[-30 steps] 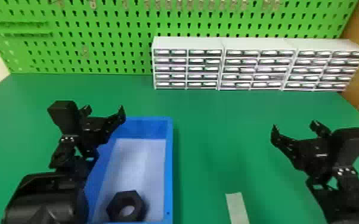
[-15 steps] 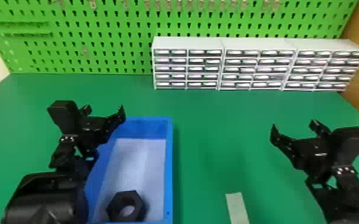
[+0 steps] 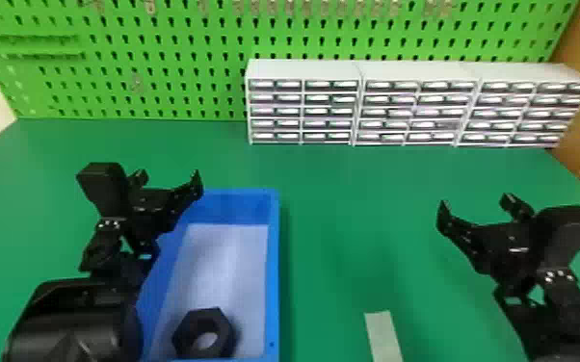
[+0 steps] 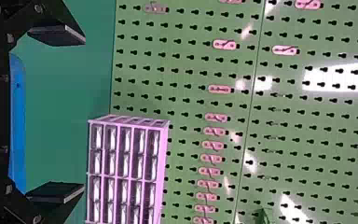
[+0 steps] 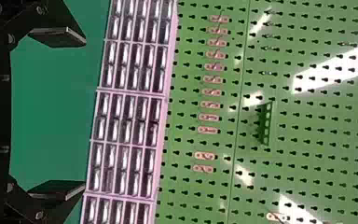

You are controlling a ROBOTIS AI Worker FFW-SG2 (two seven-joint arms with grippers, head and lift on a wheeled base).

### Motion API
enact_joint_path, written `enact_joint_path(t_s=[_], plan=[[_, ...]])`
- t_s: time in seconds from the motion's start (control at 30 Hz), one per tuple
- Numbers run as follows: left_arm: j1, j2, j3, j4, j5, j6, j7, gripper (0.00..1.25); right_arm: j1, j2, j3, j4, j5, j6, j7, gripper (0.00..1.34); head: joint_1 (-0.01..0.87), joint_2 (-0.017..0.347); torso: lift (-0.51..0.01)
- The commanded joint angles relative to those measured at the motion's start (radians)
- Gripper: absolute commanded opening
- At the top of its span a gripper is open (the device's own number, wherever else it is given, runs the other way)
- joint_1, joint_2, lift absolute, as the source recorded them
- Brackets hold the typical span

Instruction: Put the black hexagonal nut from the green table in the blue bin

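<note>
The black hexagonal nut (image 3: 203, 332) lies flat in the blue bin (image 3: 272, 269), at its near end, on the pale bottom. Above the bin's far left part is my left gripper (image 3: 171, 178), well beyond the nut; in the left wrist view the left gripper (image 4: 58, 114) stands open with nothing between its fingers. Over the green table (image 3: 347, 216) on the right side is my right gripper (image 3: 477, 204), apart from bin and nut; in the right wrist view the right gripper (image 5: 58, 114) is open and holds nothing.
White drawer cabinets (image 3: 303, 70) stand in a row at the table's back, before a green pegboard (image 3: 168, 62). A pale strip (image 3: 383, 337) lies on the table right of the bin, near the front.
</note>
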Motion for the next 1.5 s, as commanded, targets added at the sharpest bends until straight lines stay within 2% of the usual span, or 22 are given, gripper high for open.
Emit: enact_joint_path(t_s=[0.0, 1.47], plan=[[0.0, -0.003, 0.0, 0.0, 0.0, 0.0, 0.0, 1.08, 0.001, 0.0, 0.0, 0.0, 0.0, -0.003, 0.0, 1.12, 0.686, 0.051, -0.097], [-0.006, -0.003, -0.003, -0.003, 0.005, 0.006, 0.0, 1.08, 0.006, -0.003, -0.005, 0.002, -0.006, -0.008, 0.0, 1.12, 0.686, 0.051, -0.097]])
